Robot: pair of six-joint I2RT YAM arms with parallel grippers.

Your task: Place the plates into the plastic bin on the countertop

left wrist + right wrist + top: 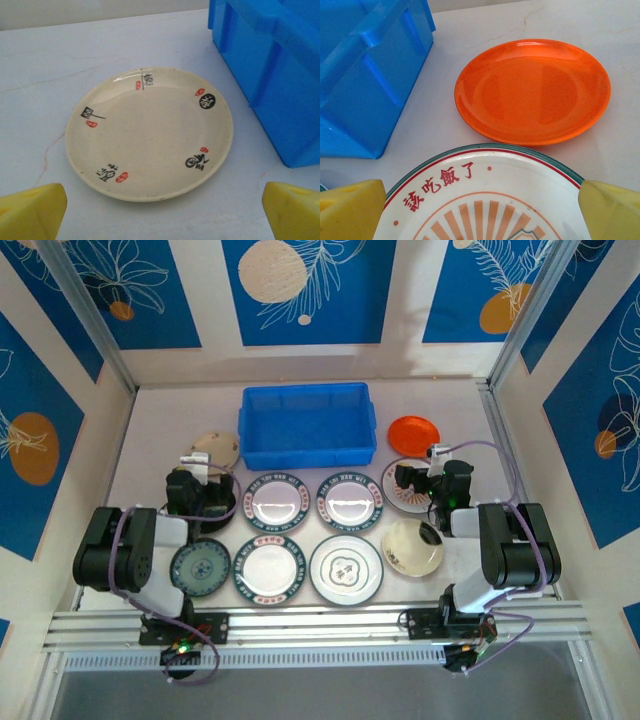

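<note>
At the middle left of the table (pixel 50 55), the left jaws stand wide and empty, their yellow fingertips (pixel 31 212) set far apart. Straight ahead of them, centred between the tips, a tan plate (pixel 150 132) with black and red marks lies flat. The blue bin (pixel 275 70) stands just beside that plate, on its right.

The right jaws are equally wide and hold nothing. Their tips flank a white plate (pixel 485 200) with red lettering, which lies directly below them. Beyond it, a little apart, sits an orange plate (pixel 532 90), with the bin off to the left.

From above, the bin sits at the far middle of the table, its long side running left to right, with nothing in it. The tan plate lies off its left end, the orange off its right. More plates (pixel 278 500) lie in two rows between the arms.

The left arm looks nearer the tan plate, and the right is already over the lettered one. Either plate would have to travel inward and away from the arms to reach the bin.
</note>
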